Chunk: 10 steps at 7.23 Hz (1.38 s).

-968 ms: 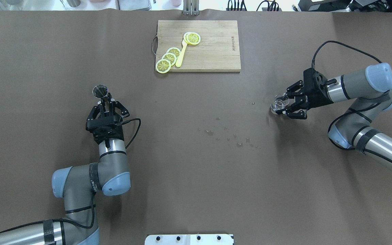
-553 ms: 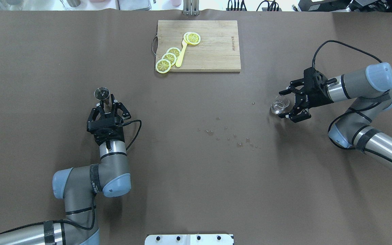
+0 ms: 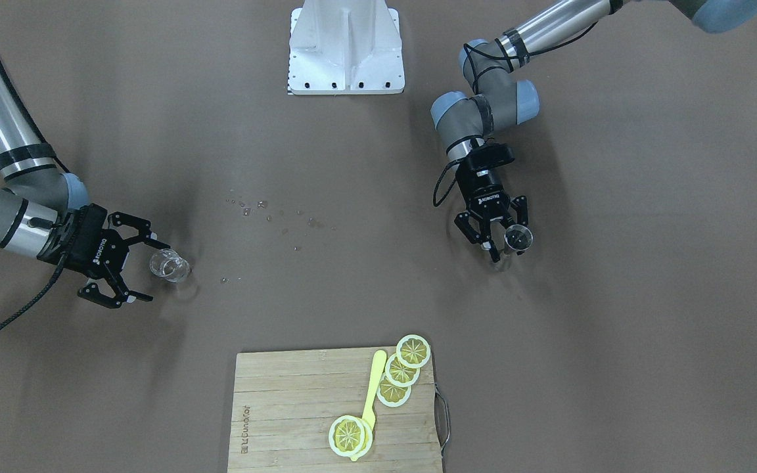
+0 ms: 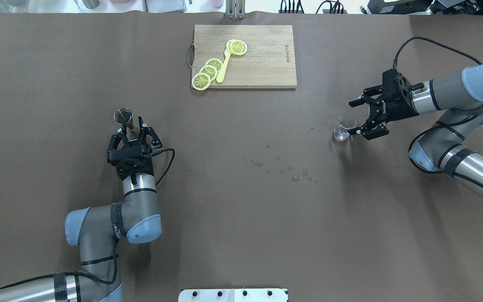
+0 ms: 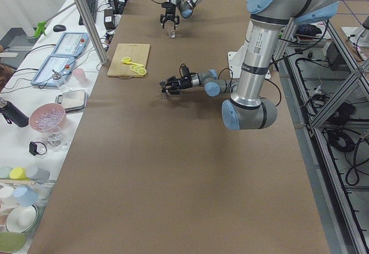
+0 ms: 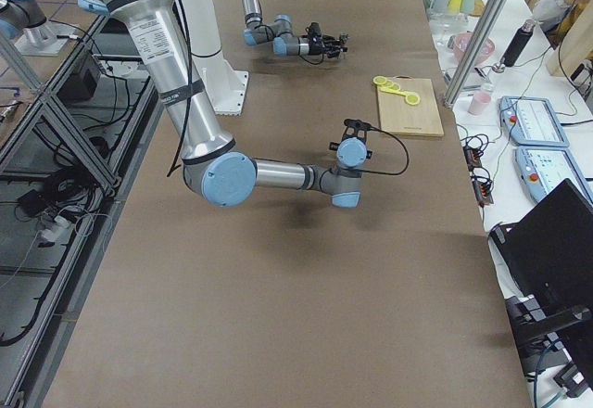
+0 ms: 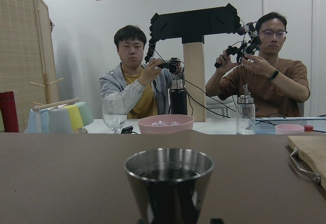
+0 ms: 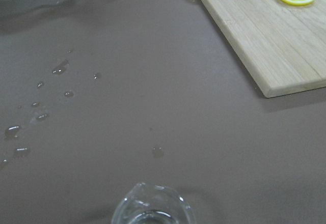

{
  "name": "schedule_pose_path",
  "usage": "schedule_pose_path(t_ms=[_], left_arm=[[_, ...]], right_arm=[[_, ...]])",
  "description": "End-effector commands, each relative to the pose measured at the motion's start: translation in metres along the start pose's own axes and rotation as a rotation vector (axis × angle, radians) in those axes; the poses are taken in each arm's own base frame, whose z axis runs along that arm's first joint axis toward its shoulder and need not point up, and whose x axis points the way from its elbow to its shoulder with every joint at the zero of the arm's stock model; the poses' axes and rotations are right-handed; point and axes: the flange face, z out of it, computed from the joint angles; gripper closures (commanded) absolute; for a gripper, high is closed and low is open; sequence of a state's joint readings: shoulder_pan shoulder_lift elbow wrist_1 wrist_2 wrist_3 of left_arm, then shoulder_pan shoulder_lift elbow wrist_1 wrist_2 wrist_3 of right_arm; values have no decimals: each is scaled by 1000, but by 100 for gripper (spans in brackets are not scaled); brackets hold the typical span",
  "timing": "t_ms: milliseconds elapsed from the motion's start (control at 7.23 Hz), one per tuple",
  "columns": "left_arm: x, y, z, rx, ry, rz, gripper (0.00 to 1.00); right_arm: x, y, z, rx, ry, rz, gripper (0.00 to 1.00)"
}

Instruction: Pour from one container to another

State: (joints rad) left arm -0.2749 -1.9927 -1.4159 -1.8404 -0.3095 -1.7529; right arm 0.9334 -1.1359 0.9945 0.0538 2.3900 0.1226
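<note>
A: Where is the glass cup (image 4: 344, 128) now?

B: It stands upright on the table (image 4: 233, 235), on the robot's right side, and nothing holds it. The right gripper (image 4: 351, 118) is just beside it with the jaws spread wide. One finger is very near the glass, perhaps touching.

A: And the steel jigger (image 4: 124, 117)?

B: Well apart, on the left side, also upright. The left gripper (image 4: 131, 128) points at it, jaws about half open. The jigger stands at the fingertips, not held.

A: Why so far from each other?

B: I think each vessel stays where its own arm reaches easily. Water drops (image 4: 295, 178) lie between them, so the middle is probably the pouring place. The cutting board (image 4: 262, 58) with lemon slices (image 4: 208, 72) sits at the far edge, out of the way.
</note>
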Motion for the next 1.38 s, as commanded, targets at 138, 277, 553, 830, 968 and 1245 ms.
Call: schedule_pose_path(t_ms=[138,277,553,830,968,1245], left_arm=[[0,2,-2,12,5,8,1],[-1,1,-5,22,10,7,1],[-1,0,-9,35,19,6,1],[-7,-5,-23,25,37,-6,1],[-18,-9,-35,14,54,-8,1],[-26,-18,-53,24,82,-20,1]], right_arm=[[5,-13,-15,16,-14,41,1],[6,-12,-17,16,-12,44,1],[8,-13,-19,17,-8,45,1],[17,-7,-32,12,17,51,1],[24,0,-40,-1,36,67,0],[48,9,-62,-47,90,137,0]])
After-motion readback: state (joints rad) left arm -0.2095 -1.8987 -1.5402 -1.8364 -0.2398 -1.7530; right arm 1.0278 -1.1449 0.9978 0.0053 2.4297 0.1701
